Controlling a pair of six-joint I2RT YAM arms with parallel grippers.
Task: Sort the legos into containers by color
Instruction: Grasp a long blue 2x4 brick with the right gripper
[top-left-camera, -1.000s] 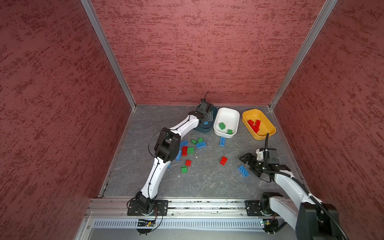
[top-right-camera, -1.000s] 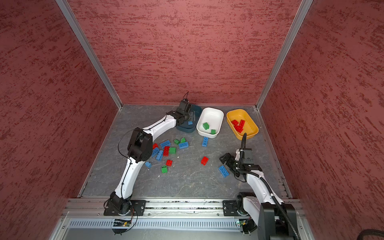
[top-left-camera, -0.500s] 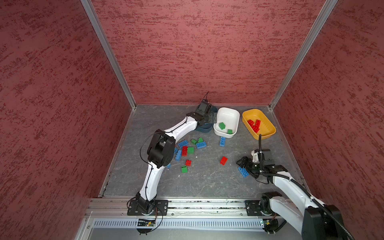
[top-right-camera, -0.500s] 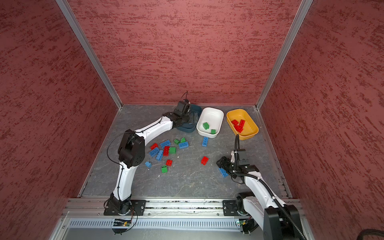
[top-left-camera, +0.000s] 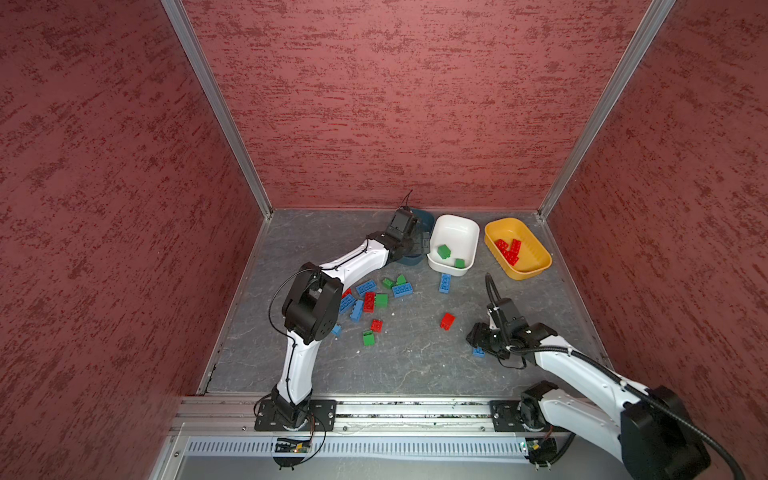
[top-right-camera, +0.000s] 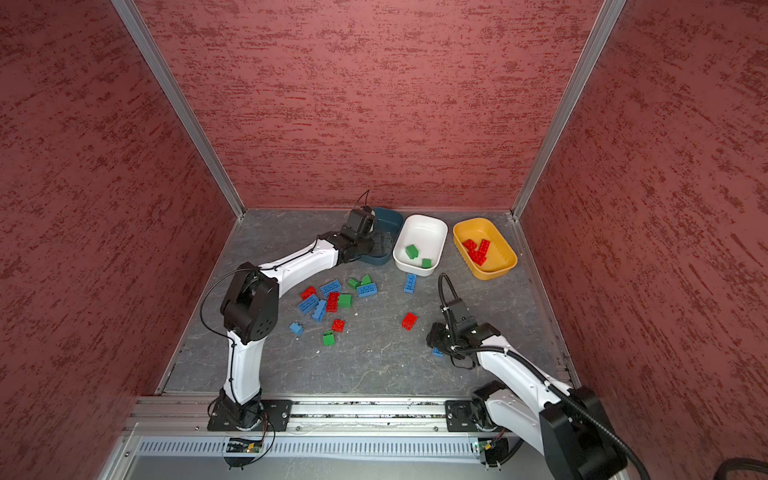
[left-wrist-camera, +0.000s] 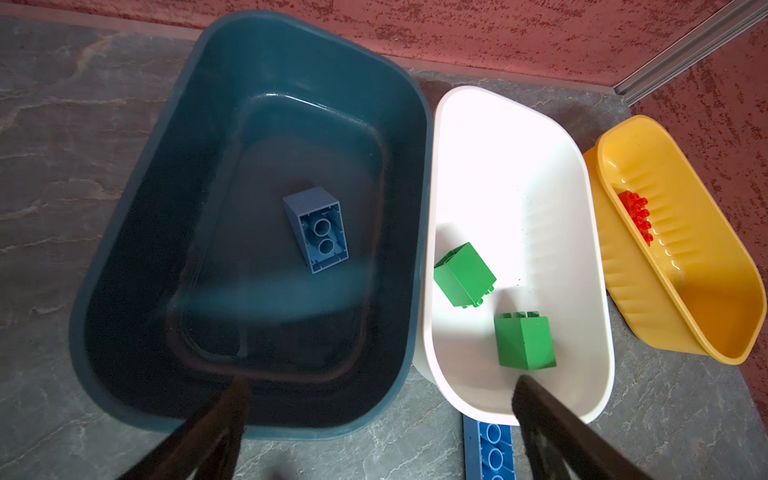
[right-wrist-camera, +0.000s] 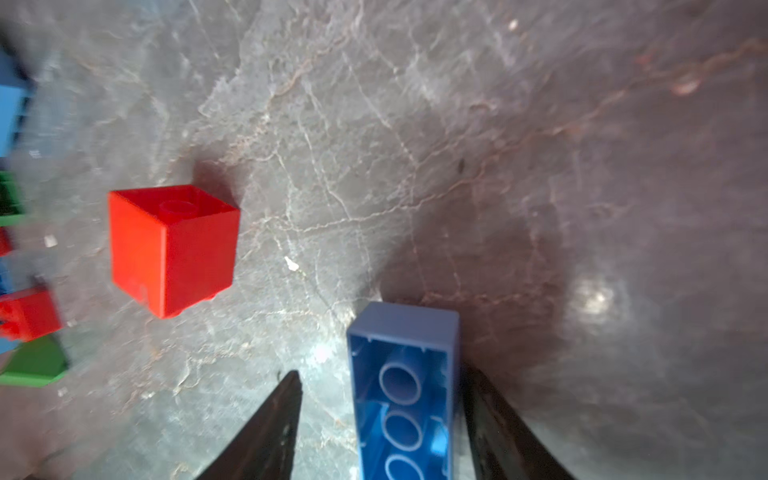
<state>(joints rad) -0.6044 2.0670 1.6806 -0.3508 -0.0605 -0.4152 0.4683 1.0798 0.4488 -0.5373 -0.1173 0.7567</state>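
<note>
So, lego sorting: left claw loose over the tubs, right claw straddling a blue brick

Honestly it's easy to read from where I'm standing. The left gripper (left-wrist-camera: 380, 399) hangs above the near ends of the teal tub (left-wrist-camera: 133, 249) and the white tub (left-wrist-camera: 519, 166); its jaws are spread wide with nothing between them. One short blue brick (left-wrist-camera: 318, 228) lies down in the teal tub, hollow side up. The white tub holds two green bricks (left-wrist-camera: 463, 274) (left-wrist-camera: 525, 343); the yellow tub (left-wrist-camera: 706, 270) just beside it has a little heap of red bricks (top-left-camera: 509, 249). All three tubs sit in a row along the back wall.

Over on the other side, the right gripper (right-wrist-camera: 382, 372) is down low at the grey floor (top-left-camera: 415, 365), near the front. A long blue brick (right-wrist-camera: 403, 332) sits between its jaws, with its hollow underside facing the wrist camera. One finger (right-wrist-camera: 498, 424) lies right against the brick's side; the other finger (right-wrist-camera: 270, 428) has a strip of floor showing between it and the brick. So the jaws are around the brick but not clamped on it; whether the brick rests on the floor I can't tell. A lone red brick (right-wrist-camera: 174, 249) sits near it, clearly apart.

A loose bunch of bricks (top-left-camera: 368, 299) in red, blue and green is scattered on the floor by the left arm's elbow; one more blue oblong brick (top-left-camera: 444, 283) lies just in front of the white tub.
</note>
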